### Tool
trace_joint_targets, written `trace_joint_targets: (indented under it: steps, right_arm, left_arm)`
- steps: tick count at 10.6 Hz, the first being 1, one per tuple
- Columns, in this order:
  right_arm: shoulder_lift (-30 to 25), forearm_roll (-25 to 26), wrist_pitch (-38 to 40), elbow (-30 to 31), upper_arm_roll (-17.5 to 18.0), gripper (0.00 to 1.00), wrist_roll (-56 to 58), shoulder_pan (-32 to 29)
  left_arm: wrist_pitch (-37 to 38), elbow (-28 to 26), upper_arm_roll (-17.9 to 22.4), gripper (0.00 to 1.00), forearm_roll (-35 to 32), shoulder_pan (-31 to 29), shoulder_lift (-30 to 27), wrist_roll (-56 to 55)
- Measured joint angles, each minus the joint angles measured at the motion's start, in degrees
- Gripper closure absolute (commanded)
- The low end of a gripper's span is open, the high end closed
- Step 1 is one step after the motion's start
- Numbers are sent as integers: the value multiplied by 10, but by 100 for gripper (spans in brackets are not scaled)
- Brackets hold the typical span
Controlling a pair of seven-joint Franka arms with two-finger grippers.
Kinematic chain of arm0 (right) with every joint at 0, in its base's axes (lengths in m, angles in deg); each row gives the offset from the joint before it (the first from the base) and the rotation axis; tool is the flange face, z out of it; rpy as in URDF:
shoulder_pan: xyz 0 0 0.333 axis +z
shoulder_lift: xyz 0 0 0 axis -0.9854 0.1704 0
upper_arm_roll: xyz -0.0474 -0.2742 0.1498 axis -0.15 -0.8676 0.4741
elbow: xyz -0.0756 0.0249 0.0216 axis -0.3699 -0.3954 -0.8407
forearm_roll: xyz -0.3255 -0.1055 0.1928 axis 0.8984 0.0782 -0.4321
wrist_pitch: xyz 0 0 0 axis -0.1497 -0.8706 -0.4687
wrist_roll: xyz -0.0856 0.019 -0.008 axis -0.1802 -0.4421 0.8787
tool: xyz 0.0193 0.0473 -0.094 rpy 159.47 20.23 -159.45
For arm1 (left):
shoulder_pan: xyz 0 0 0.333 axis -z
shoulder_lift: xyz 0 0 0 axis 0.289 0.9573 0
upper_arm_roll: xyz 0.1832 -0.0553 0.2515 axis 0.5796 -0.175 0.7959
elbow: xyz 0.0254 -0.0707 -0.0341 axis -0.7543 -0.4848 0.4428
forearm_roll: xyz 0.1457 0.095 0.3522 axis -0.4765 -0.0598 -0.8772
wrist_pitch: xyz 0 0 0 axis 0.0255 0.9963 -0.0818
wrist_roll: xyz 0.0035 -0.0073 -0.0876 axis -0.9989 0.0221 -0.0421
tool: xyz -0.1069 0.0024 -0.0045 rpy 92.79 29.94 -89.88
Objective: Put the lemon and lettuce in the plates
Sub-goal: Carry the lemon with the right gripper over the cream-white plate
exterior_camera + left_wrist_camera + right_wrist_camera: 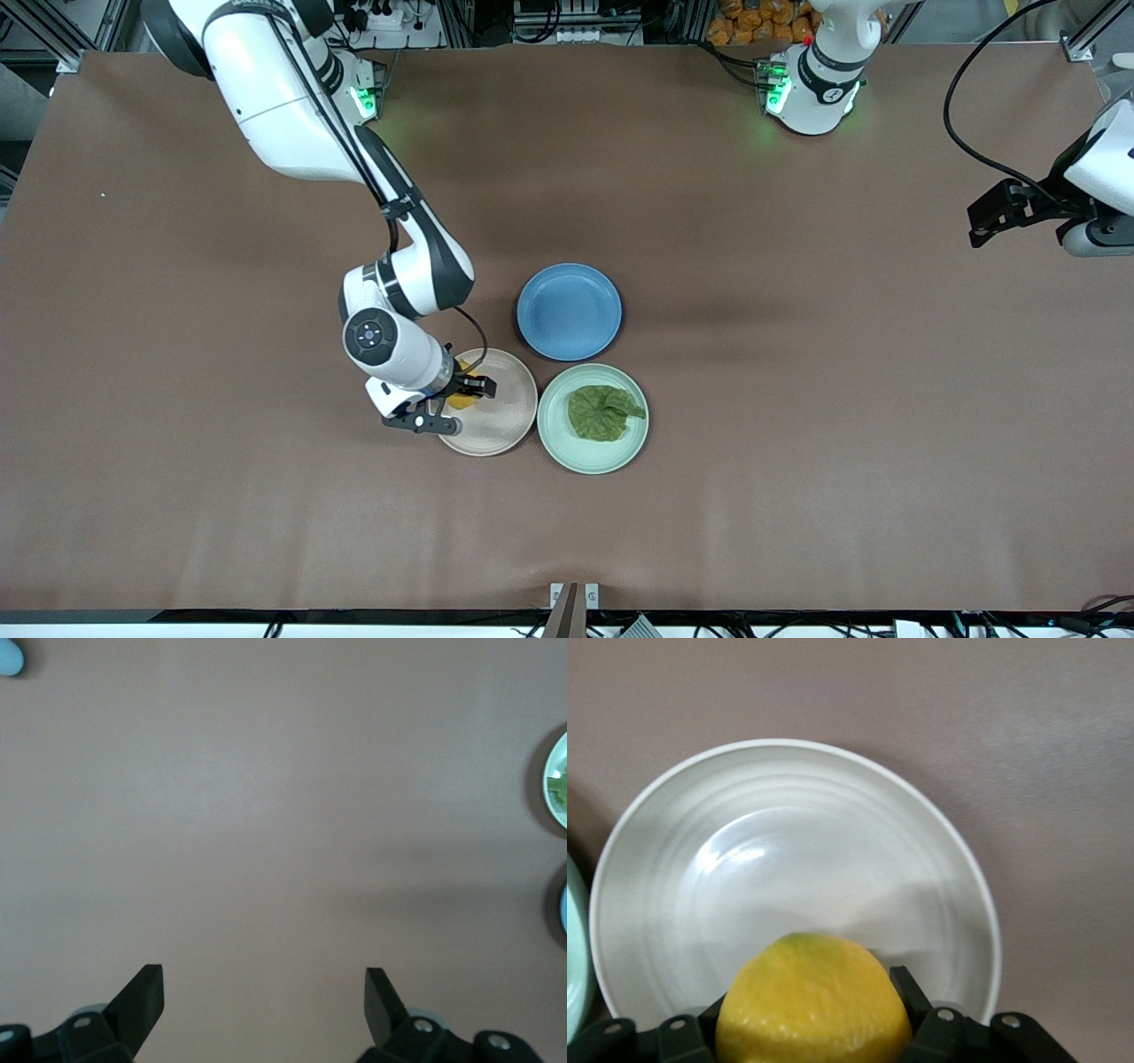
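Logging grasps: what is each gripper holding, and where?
Right gripper holds the lemon by its sides. Left gripper holds nothing.

Lemon over beige plate; lettuce in mint plate.

text: none can be read | labels: none can be made out | brands, numbers, signs: none are seen

Glossy beige plate; dimpled lemon; matt table.
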Motion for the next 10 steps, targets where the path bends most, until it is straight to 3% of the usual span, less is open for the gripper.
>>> trace_joint_targets:
  steps: [5,7,10]
  right_arm:
    - [35,0,-20,-27,0,38,-22,20]
    - [39,0,-23,-27,0,21,-22,23]
    - [41,0,-24,-31,0,13,-23,24]
  left_arm:
    - [-7,-3,0,0,18,-7,6,0]
    - [-8,-4,0,0,18,-7,12,0]
    - [-16,-4,0,0,18,-7,15,0]
